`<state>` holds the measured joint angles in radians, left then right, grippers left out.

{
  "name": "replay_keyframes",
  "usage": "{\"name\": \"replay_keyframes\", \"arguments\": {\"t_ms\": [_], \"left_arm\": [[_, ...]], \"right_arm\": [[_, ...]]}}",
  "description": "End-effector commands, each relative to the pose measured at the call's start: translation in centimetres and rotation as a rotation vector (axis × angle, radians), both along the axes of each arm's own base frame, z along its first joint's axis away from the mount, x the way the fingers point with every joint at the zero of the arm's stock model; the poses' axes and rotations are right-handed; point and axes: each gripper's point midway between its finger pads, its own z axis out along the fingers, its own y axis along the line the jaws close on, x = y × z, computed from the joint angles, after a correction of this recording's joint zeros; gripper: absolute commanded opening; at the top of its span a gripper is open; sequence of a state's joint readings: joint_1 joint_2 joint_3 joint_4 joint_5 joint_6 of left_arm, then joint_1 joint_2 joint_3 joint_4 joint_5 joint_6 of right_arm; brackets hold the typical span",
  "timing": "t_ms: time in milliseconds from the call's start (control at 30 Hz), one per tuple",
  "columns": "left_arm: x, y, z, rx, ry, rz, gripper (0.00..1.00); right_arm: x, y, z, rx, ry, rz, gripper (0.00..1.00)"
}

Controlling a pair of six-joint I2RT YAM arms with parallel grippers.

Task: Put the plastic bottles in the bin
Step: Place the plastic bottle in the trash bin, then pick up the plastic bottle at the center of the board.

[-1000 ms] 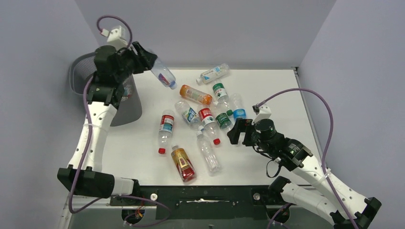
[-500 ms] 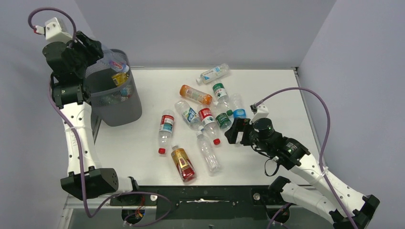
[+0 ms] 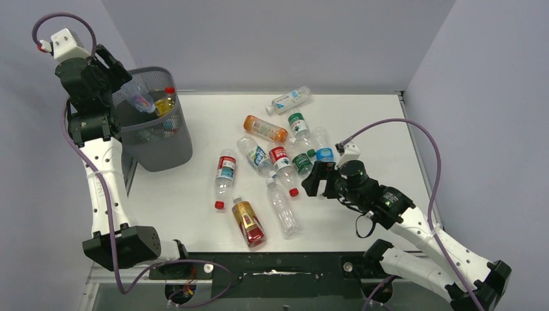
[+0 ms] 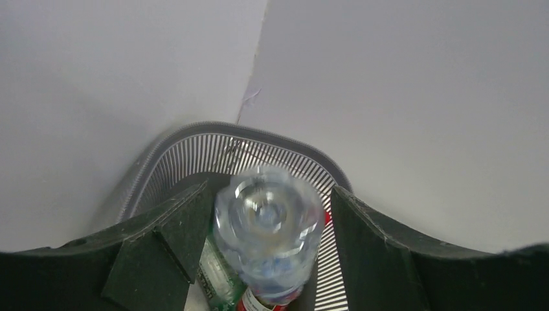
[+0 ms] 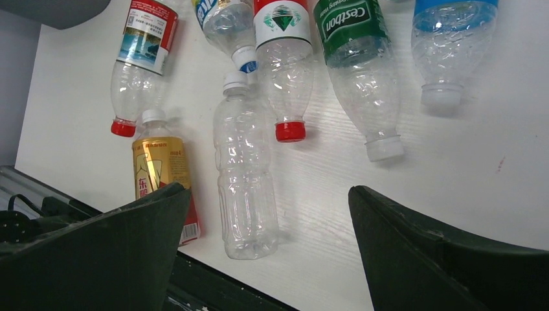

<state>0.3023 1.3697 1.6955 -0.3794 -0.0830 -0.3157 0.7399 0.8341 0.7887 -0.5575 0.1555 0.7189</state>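
The dark wire-mesh bin [image 3: 158, 146] stands at the table's far left. My left gripper [image 3: 118, 78] is above its rim, jaws spread. A clear bottle [image 3: 138, 98] slips blurred, cap down, from between the fingers into the bin; in the left wrist view the bottle [image 4: 268, 227] hangs over the bin's rim [image 4: 213, 127], with other bottles below it. My right gripper [image 3: 314, 180] is open and empty, low over the table beside the bottle cluster. Under the right gripper [image 5: 268, 194] lies a clear unlabelled bottle [image 5: 245, 181]. A yellow bottle [image 3: 164, 103] sticks up inside the bin.
Several bottles lie mid-table: an orange one [image 3: 265, 128], a white-labelled one [image 3: 290, 99] at the back, a red-labelled one [image 3: 224, 173], an amber one [image 3: 248, 222] near the front edge, green-labelled [image 5: 355, 39] and blue-labelled [image 5: 453, 26] ones. Walls enclose the table on three sides.
My left arm swung the clear bottle left from over the table to above the bin, then opened; the bottle now tips down into the bin. My right gripper crept left toward the cluster.
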Motion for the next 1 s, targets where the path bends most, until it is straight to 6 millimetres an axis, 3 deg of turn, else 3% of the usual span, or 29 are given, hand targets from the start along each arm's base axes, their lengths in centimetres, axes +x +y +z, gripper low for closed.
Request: {"name": "replay_keyframes", "arguments": {"t_ms": [0,100,267,400,500,700,967], "left_arm": [[-0.1,0.9,0.3,0.016,0.0,0.042,0.71],[-0.1,0.7,0.0,0.008,0.009,0.033,0.8],[0.0,0.2,-0.1,-0.003,0.011,0.006,0.82],[0.0,-1.6,0.7,-0.031,-0.02,-0.07,0.82],[0.8,-4.9,0.9,-0.051,-0.021,-0.178,0.83],[1.2,-14.1,1.1,-0.01,0.014,-0.354,0.83],[0.5,-23.5,-1.2,0.011,0.083,-0.547,0.83]], "right_arm": [[0.6,0.7,1.1,0.053,-0.037,0.001,1.0],[0.6,0.8,1.0,0.053,-0.035,0.003,1.0],[0.7,1.0,0.8,0.052,-0.03,0.011,1.0],[0.8,1.3,0.7,0.051,-0.029,0.018,1.0],[0.9,1.5,0.6,0.052,-0.027,0.022,1.0],[1.0,1.7,0.3,0.05,-0.019,0.029,1.0],[0.9,1.7,-0.1,0.047,-0.015,0.027,1.0]]}}
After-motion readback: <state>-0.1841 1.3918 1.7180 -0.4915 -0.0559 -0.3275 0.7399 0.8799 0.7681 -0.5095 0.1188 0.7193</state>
